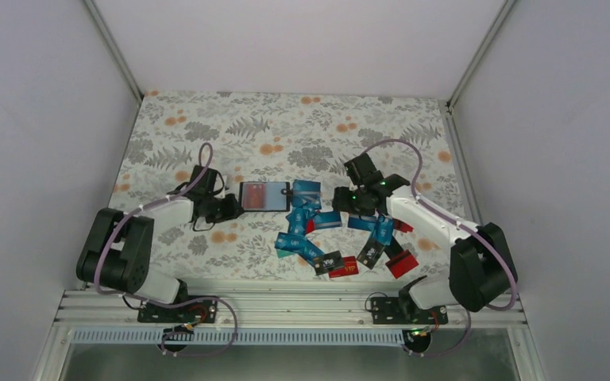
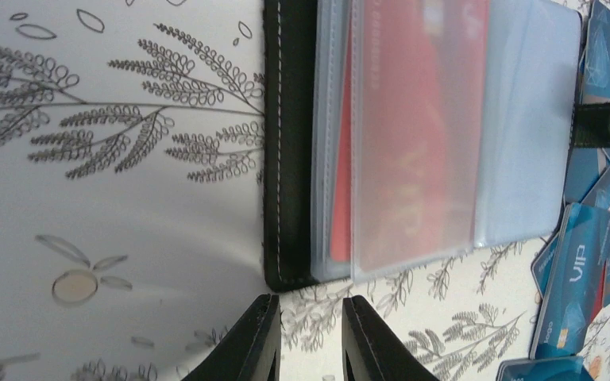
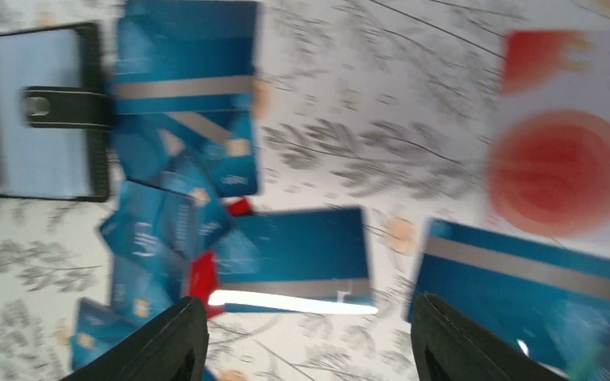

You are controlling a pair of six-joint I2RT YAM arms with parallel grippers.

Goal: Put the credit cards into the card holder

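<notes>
The card holder [image 1: 264, 196] lies open on the floral cloth, its clear sleeves up and a red card [image 2: 413, 135] inside one. My left gripper [image 1: 234, 208] sits at its left edge. In the left wrist view the fingertips [image 2: 310, 317] stand a little apart just below the holder's black corner [image 2: 290, 270], with only cloth between them. The credit cards [image 1: 318, 230], mostly blue with some red and black, lie scattered to the right of the holder. My right gripper [image 1: 348, 198] hovers wide open over them. A blue card [image 3: 294, 254] lies beyond its empty fingertips [image 3: 310, 325]. The holder's strap [image 3: 63, 107] shows at the upper left.
White enclosure walls stand on the left, back and right of the table. A metal rail [image 1: 286, 305] with both arm bases runs along the near edge. More cards [image 1: 401, 262] lie close to the right arm's base.
</notes>
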